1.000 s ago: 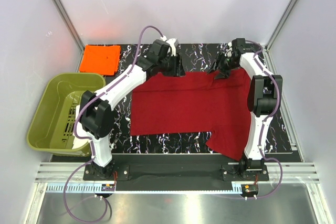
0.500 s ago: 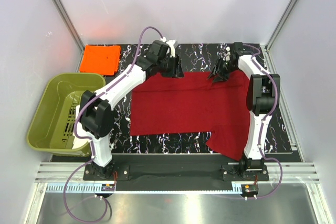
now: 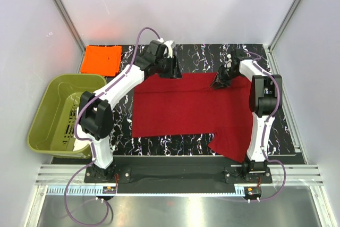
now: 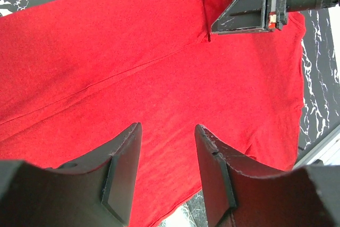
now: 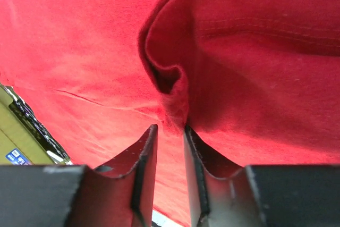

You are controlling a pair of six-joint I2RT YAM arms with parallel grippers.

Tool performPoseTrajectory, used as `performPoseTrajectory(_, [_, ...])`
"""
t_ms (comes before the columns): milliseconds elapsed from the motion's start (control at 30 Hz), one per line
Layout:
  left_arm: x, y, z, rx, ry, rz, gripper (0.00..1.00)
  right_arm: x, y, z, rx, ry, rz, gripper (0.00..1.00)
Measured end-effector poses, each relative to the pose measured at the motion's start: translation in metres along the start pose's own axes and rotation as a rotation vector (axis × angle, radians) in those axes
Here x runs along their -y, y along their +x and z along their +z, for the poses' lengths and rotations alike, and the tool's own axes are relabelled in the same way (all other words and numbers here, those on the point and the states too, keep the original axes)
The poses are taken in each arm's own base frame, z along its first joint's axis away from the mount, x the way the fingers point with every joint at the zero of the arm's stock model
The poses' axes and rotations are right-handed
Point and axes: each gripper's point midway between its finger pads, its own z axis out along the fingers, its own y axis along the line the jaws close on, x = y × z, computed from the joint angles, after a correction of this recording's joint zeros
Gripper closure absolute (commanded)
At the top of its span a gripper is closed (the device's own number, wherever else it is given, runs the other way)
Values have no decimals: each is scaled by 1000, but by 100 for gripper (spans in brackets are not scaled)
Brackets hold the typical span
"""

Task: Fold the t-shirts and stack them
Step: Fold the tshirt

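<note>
The crimson red t-shirt lies spread flat on the black marbled table, one sleeve hanging toward the near right. The bright orange t-shirt lies folded at the far left corner. My left gripper hovers open over the red shirt's far left edge; in the left wrist view its jaws stand apart with only cloth below. My right gripper is down on the far right edge. In the right wrist view its narrow jaws pinch a raised pucker of red t-shirt.
An olive-green tub stands off the table's left side. White walls and metal posts close in the back and sides. Bare black table shows beyond the red shirt and along its left edge.
The right gripper has dropped onto the red shirt's far right edge and its jaws have narrowed onto a fold. The left gripper has shifted slightly back and left, still open.
</note>
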Motion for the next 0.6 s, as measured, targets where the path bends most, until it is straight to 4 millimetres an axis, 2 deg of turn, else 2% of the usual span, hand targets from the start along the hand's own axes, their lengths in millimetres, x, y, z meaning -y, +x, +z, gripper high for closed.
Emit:
performPoseTrajectory(100, [0,0,0,-2,5,-2,50,-6,1,1,-3,-2,-4,79])
performPoseTrajectory(167, [-1,-1,-1,-2,7,-4,50,-12,0,1,1,-7,-9,91])
performPoseTrajectory(267, [-1,-1,-1,-4,12,-6,50,-21,-2,-1,8,0,-6,100])
performPoseTrajectory(433, [-6,-4,-3,0,8,-14,51,-35,-4,0,16,36,-5,100])
performPoseTrajectory(600, [-12,-6,-4,3,-1,-21,50,-33,1,20,-23,106,2,100])
